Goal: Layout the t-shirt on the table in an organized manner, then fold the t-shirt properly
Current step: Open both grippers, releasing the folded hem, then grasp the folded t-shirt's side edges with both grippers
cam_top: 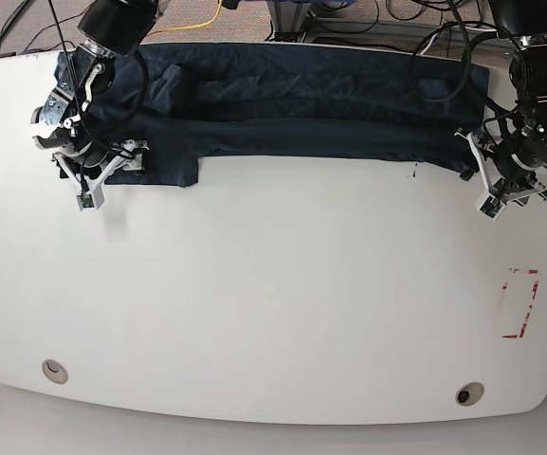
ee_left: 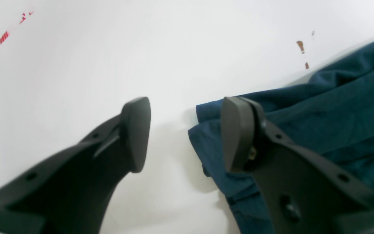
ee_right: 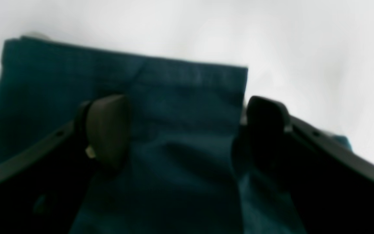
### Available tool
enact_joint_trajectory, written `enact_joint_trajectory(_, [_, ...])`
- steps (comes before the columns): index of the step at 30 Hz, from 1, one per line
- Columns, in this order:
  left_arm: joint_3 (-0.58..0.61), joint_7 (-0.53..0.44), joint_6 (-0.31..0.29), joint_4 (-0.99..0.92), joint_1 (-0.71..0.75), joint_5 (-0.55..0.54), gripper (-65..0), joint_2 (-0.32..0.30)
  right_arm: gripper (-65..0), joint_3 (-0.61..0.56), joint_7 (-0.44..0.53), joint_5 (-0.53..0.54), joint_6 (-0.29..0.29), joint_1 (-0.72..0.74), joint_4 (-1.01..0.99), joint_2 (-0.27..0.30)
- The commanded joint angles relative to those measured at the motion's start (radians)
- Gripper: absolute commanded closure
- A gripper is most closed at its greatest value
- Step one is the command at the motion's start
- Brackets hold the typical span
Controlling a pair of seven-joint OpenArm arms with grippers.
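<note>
Reading the cloth against both sets of jaws before I commit to a pinch.

Garment: the t-shirt (cam_top: 292,114) lies along the far edge of the table (cam_top: 273,303), folded into a long dark band, with a lower flap hanging toward me at the base view's left end.

Long axis: side to side across the table, one arm at each end, so neither is nearer overall; each owns its own end.

Right gripper (ee_right: 187,130): jaws spread, nothing pinched. The wrist view shows it directly over the flap, one finger above the fabric and the other just past the flap's side edge. The hem edge lies ahead of the tips.

Left gripper (ee_left: 187,133): jaws spread, empty. The shirt's corner (ee_left: 206,130) sits in the gap, hard by the finger on the cloth side; bare table lies under the other finger.

Deciding relation: the cloth lies inboard of each gripper, toward the table's middle. I judge both need to drop straight down, with only a small nudge inward on the left.

Risk: I judge the left could catch just the top layer of the stacked corner.

Marks: red tape rectangle (cam_top: 519,303) is well apart from the shirt.
</note>
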Motion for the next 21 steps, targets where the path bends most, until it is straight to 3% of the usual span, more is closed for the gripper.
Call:
enact_joint_trajectory(1, [-0.007, -0.014, 0.002, 0.018, -0.012, -0.003, -32.6, -0.015, -52.5, -0.003, 0.007, 0.012, 0.001, 0.02, 0.004, 0.016])
enact_joint_trajectory(6, [-0.007, -0.014, 0.002, 0.018, -0.012, -0.003, -32.6, -0.015, -41.7, -0.004, 0.007, 0.012, 0.001, 0.02, 0.004, 0.012])
enact_joint_trajectory(13, [-0.007, -0.014, 0.002, 0.018, -0.012, -0.003, -32.6, -0.015, -10.0, -0.046, 0.007, 0.014, 0.001, 0.025, 0.004, 0.011])
enact_joint_trajectory(15, [-0.007, -0.014, 0.002, 0.018, -0.012, -0.003, -32.6, -0.015, -3.6, -0.065, 0.007, 0.014, 0.001, 0.025, 0.005, 0.012])
enact_joint_trajectory(21, [-0.005, -0.014, 0.002, 0.018, -0.012, -0.003, -32.6, -0.014, 0.0, -0.098, 0.007, 0.014, 0.001, 0.028, 0.02, 0.012])
